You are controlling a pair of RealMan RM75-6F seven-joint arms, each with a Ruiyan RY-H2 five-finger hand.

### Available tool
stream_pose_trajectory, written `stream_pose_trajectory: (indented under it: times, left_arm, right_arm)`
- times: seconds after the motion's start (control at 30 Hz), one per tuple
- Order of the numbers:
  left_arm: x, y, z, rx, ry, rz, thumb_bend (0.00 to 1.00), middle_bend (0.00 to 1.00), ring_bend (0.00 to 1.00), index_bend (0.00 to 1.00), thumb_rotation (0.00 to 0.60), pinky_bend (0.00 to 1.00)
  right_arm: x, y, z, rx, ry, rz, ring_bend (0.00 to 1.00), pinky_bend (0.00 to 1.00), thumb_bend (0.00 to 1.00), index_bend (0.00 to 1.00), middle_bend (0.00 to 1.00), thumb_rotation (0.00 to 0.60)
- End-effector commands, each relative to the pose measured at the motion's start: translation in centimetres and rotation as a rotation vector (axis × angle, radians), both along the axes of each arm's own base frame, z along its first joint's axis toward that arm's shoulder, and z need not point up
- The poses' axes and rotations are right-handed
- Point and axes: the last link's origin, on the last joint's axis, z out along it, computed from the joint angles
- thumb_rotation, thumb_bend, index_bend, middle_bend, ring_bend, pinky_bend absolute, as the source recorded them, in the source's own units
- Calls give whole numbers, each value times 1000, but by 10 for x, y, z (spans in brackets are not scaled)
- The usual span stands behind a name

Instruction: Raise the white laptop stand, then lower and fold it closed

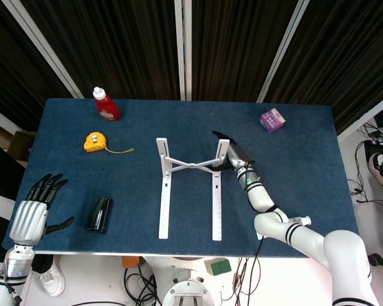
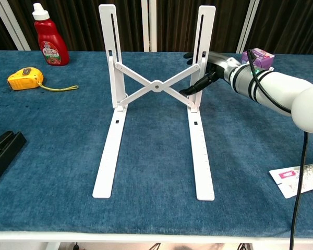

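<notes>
The white laptop stand [image 2: 155,94] sits mid-table with its arms up. The right hand [image 2: 206,73] is open at its 3 o'clock arm, so gripping comes next: close gently. The left hand [image 1: 35,207] waits, fingers wide.

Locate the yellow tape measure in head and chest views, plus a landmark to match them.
Head view: yellow tape measure lies on the left part of the blue table, below the red bottle.
Chest view: the tape measure sits at the far left, below the same bottle.
Shared landmark: the white laptop stand, to the tape measure's right in both.
</notes>
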Motion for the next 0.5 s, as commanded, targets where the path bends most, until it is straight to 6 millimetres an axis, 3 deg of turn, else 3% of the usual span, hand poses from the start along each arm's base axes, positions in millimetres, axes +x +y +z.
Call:
stream_pose_trajectory:
  times: [0.03,0.2,0.5]
  left_arm:
    - [2,3,0,-9,10,-15,69,107,45,173,600,151]
    - [13,14,-2,-41,25,-68,69,107,45,185,600,151]
    - [44,42,-17,-167,66,-186,69,107,59,188,600,155]
  right_arm:
    - [1,8,8,2,-13,40,0,0,0,0,57,600]
    - [-4,30,39,-22,-40,112,0,0,0,0,51,600]
    - [-33,88,129,-105,-60,160,0,0,0,0,51,600]
